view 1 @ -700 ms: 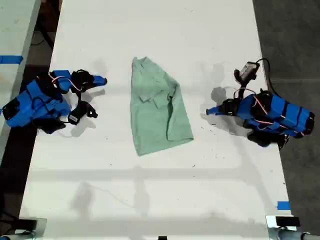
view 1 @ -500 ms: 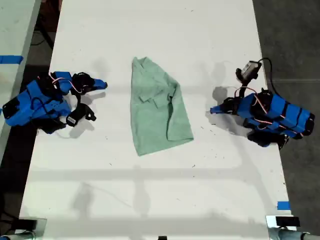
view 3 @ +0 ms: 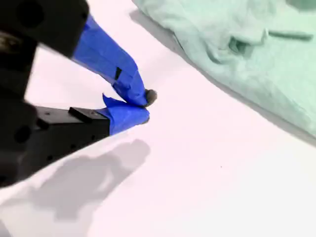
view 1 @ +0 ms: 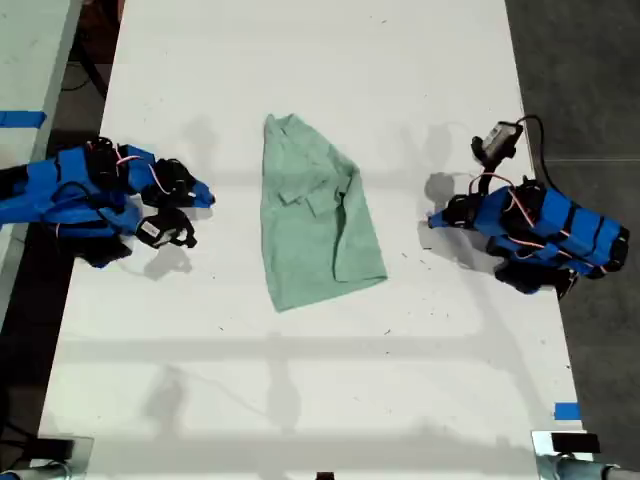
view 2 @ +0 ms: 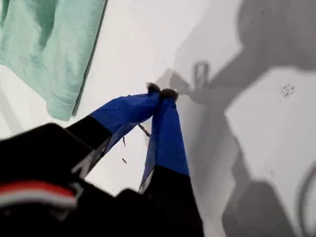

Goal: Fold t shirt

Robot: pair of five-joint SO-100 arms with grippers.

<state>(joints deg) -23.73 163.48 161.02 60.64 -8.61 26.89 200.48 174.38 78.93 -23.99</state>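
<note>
**Q:** Where was the t shirt [view 1: 318,225]?

**A:** It lay flat on the white table [view 1: 300,380], a pale mint-green bundle, wrinkled and folded into an oblong. It sat between my two sets of fingers, and neither set touched it. One end was narrower than the other, and the wider end finished in a slanted hem.

**Q:** What were the fingers of my first gripper [view 2: 160,91] doing?

**A:** They were pressed together, blue tips meeting, with nothing between them. A corner of the shirt's hem lay ahead of those tips and off to one side, with bare table separating cloth and fingers. A dark shadow fell on the table just past the tips. In the exterior view this arm sat at the exterior view's right, pointing toward the shirt.

**Q:** And my second gripper [view 3: 143,103]?

**A:** Its blue-taped fingers were also closed tip to tip and pinched nothing. A long edge of the shirt ran ahead of the tips, near but apart, with small creased folds visible in the cloth beyond that edge. This arm sat at the exterior view's left, its tips facing the shirt.
</note>
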